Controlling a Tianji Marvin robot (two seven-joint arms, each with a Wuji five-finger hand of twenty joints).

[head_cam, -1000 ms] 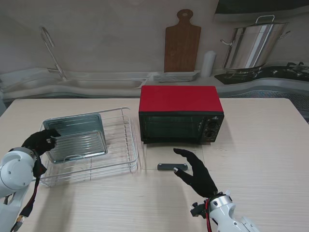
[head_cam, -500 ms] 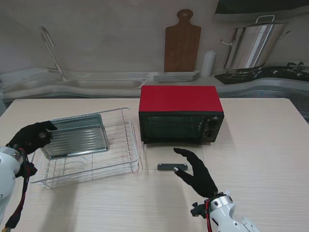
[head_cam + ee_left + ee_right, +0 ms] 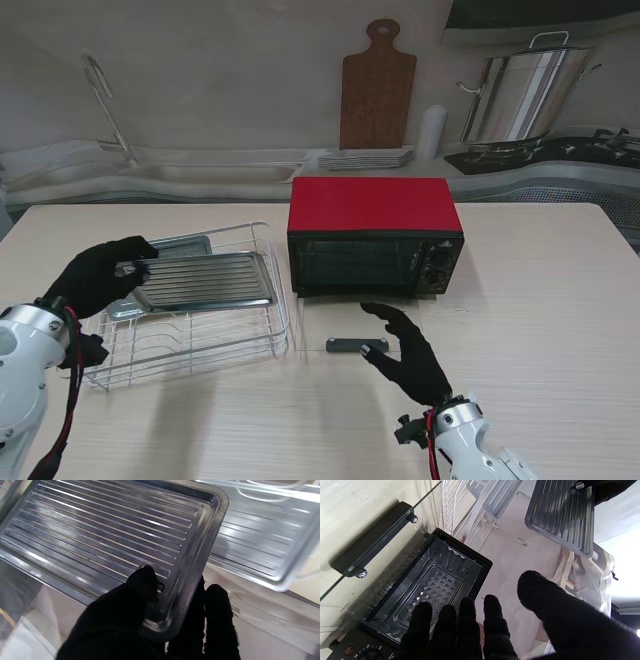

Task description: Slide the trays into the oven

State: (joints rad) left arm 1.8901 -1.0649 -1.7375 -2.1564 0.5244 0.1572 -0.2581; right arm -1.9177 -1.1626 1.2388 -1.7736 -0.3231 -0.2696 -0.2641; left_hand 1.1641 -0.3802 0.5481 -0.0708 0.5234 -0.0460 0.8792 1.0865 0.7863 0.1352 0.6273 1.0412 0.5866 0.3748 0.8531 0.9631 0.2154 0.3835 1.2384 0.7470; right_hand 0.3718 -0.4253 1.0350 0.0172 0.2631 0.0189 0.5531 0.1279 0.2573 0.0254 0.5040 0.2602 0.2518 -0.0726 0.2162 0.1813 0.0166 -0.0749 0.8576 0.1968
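One ribbed tray [image 3: 205, 280], pinched at its corner by the left robot hand [image 3: 98, 277], could tilt and slip onto the dish rack [image 3: 262, 330]; the right robot hand [image 3: 408, 355] hovers unclenched, empty.

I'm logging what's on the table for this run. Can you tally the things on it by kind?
Ribbed metal trays: 2, one held by the left hand, one in the rack
Wire rack: 1
Red-topped oven, glass door folded down by the open right hand: 1
Total: 4
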